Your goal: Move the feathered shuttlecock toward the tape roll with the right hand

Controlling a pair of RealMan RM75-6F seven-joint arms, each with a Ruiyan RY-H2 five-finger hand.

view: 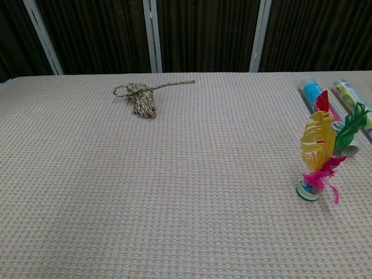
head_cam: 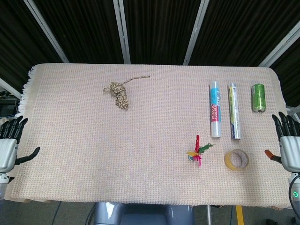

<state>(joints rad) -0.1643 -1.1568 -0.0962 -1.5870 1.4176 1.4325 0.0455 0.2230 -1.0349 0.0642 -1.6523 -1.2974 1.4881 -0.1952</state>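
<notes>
The feathered shuttlecock stands upright on its round base on the cloth, with red, yellow, green and pink feathers pointing up. The tape roll lies flat a short way to its right, apart from it. My right hand hovers off the table's right edge, fingers spread and holding nothing. My left hand hangs at the left edge, fingers apart and empty. Neither hand shows in the chest view.
A coil of rope lies at the back left. Two tubes lie side by side behind the tape roll, and a green drink can sits at the back right. The cloth-covered table fills both views.
</notes>
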